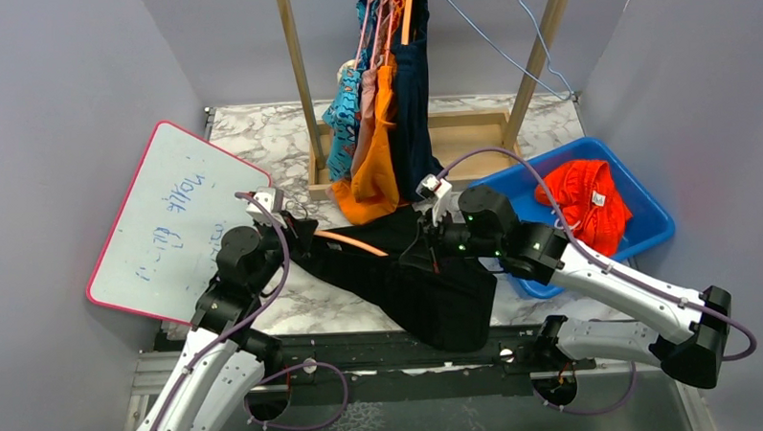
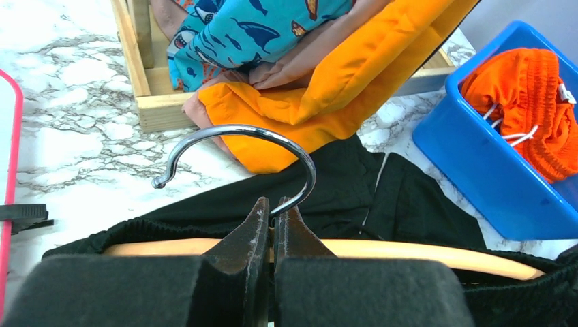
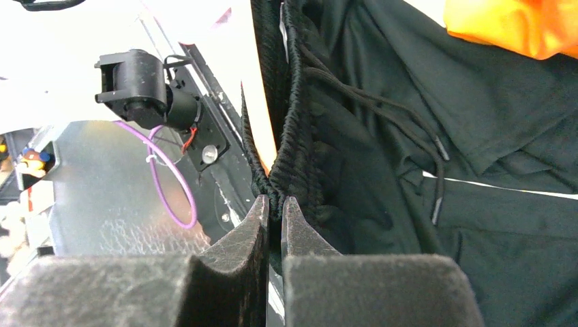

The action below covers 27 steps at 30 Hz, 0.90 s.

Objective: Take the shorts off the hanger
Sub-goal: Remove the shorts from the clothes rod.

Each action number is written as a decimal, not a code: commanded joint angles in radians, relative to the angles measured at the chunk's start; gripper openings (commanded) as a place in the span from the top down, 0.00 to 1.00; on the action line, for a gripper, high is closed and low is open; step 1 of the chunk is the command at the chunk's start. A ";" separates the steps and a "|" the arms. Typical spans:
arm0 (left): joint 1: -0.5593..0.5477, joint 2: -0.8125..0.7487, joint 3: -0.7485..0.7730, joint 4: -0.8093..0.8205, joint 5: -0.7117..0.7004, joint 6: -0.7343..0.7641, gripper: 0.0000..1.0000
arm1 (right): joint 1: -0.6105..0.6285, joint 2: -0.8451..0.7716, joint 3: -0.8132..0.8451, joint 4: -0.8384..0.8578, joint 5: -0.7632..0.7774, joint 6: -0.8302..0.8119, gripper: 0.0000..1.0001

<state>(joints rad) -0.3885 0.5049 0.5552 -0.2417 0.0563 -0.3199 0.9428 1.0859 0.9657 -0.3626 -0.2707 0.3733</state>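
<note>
top external view: the black shorts (image 1: 428, 281) are held up by both grippers just in front of the wooden rack (image 1: 301, 84), with the hanger (image 1: 352, 242) inside the waistband. the left gripper (image 1: 306, 232) sits at the shorts' end to the left front of the rack. the right gripper (image 1: 427, 243) sits on them to the right front of the rack. blue printed shorts (image 1: 341, 121), pink shorts (image 1: 366, 101), orange shorts (image 1: 376, 168) and navy shorts (image 1: 412, 109) hang from the rack. the blue bin (image 1: 651, 220), right of the rack, holds red-orange shorts (image 1: 588, 203). a whiteboard (image 1: 177, 218) lies left of the rack.

left wrist view: left gripper fingers (image 2: 255, 228) are together, clamped on the hanger at the neck of its metal hook (image 2: 238, 133), just above the wooden bar. the bar runs inside the black waistband. the orange shorts' hem rests at the rack's base, touching the black shorts.

right wrist view: right gripper fingers (image 3: 255, 225) are together, clamped on the gathered elastic waistband of the black shorts. the pale hanger bar shows just beside the waistband. a drawcord (image 3: 409, 129) lies across the fabric.
</note>
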 commanded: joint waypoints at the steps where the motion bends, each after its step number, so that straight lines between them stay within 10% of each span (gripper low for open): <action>1: 0.012 -0.019 0.051 -0.006 -0.184 0.025 1.00 | 0.005 -0.068 -0.027 -0.090 0.063 -0.040 0.99; 27: 0.012 -0.074 0.059 -0.056 -0.330 -0.007 1.00 | 0.004 -0.171 -0.133 -0.082 0.356 -0.035 0.99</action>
<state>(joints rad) -0.3950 0.4561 0.5671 -0.3225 -0.0780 -0.3782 0.9504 0.9802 0.8631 -0.3256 -0.0502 0.3489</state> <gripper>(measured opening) 0.025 0.071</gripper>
